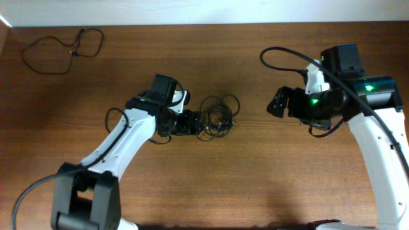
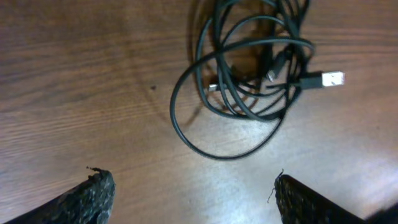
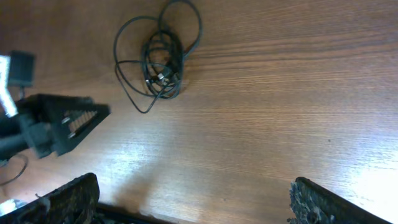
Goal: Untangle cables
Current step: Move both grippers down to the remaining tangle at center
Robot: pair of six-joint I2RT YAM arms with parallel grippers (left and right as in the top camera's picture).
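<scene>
The cables (image 1: 217, 116) were left ungrasped. The left gripper (image 2: 189, 193) was held wide just beside them, presumably to take a loop; the right gripper (image 1: 276, 102), even wider, was stationed well apart.

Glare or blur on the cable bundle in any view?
Overhead: even light, cable bundle small but sharp. Left wrist: bundle in focus, soft sheen on the table below it. Right wrist: bright glare patch at lower right, away from the bundle.
</scene>
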